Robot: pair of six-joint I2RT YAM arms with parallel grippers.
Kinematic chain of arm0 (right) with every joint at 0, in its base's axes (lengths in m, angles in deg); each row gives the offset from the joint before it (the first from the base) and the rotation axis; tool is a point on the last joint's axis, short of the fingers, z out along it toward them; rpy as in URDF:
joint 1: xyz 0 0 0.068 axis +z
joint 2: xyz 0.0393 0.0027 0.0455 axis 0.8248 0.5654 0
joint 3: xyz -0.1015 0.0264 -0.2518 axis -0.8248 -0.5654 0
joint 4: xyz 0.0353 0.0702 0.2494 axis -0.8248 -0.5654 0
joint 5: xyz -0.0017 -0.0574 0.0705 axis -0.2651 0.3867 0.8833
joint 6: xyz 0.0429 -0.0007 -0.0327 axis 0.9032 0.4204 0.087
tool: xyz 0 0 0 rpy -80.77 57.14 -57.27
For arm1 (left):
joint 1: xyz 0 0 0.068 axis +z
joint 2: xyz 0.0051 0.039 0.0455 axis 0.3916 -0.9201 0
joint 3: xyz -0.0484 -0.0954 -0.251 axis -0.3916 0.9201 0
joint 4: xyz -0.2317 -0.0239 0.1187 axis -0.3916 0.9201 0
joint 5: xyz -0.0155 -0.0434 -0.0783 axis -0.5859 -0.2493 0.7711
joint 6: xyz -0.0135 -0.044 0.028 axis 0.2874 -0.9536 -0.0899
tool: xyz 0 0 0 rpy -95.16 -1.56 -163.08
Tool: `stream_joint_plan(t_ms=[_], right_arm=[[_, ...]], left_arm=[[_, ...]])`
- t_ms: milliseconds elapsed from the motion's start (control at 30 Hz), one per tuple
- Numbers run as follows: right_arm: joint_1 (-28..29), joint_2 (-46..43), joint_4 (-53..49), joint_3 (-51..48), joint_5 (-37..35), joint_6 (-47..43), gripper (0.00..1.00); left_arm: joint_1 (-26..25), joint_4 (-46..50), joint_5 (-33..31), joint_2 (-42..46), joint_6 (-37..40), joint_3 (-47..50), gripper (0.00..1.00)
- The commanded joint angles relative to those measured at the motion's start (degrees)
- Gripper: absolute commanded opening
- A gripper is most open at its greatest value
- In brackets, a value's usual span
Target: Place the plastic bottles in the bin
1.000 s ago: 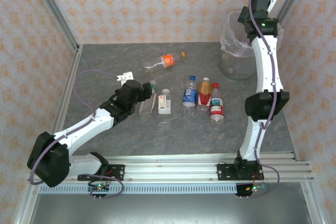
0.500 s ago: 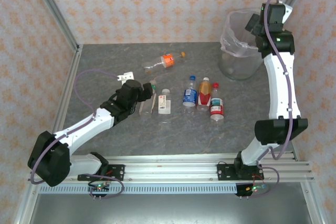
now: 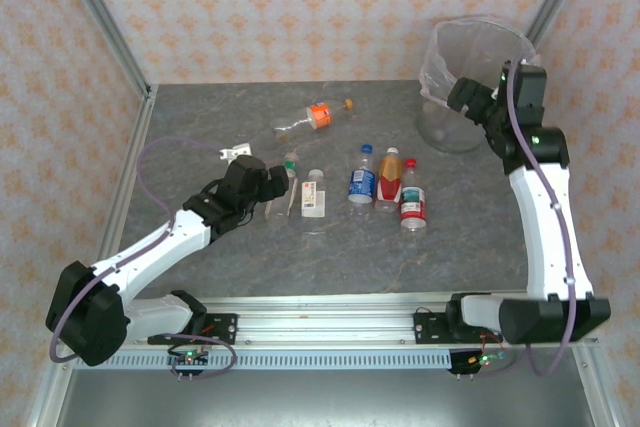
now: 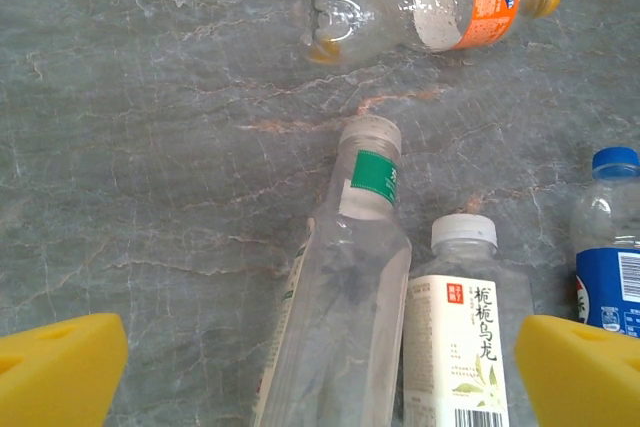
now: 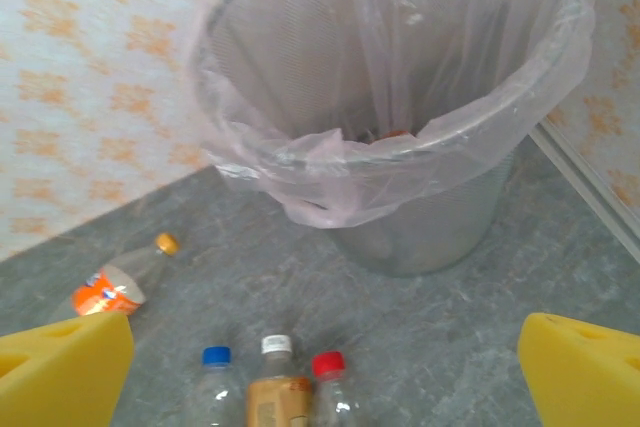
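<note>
1. We see the left pincer (image 4: pixel 320 372) low over the table (image 4: pixel 150 147) — fingers spread wide, nothing clamped.
2. Between its fingers lies a clear bottle (image 4: pixel 345 297) with a green band, cap pointing away. A white-label bottle (image 4: pixel 465 347) is just beside it, toward the right finger.
3. A blue-label bottle (image 4: pixel 608 247) lies just above the right finger. An orange-label bottle (image 4: pixel 430 7) lies on its side well ahead of the pincer.
4. The right pincer (image 5: pixel 322 367) is raised off the table — fingers apart too, holding nothing.
5. Ahead of it stands the bin (image 5: pixel 420 237), with a clear bag (image 5: pixel 300 177) folded over the rim.
6. Under that pincer, between its fingers, we see a row of three lying bottles: the blue-label bottle, a brown-label bottle (image 5: pixel 275 392) and a red-cap bottle (image 5: pixel 328 372).
</note>
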Motion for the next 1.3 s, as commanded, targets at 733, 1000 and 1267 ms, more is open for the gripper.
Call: stream_joint_plan(t_ms=[733,1000,1267], right_arm=[[-0.2,-20.8,12.0,-24.7,-3.6,1.2,0.99],[-0.2,-18.0,9.0,-25.1,4.4,3.1,0.99],[-0.2,-16.9,8.8,-26.2,-5.6,5.1,0.99]], left_arm=[[0.2,7.3,6.3,-10.9,2.4,-5.6,1.0],[0.1,7.8,6.4,-16.7,3.3,-8.8,1.0],[-0.1,9.9,5.7,-21.4,3.4,-10.7,1.0]])
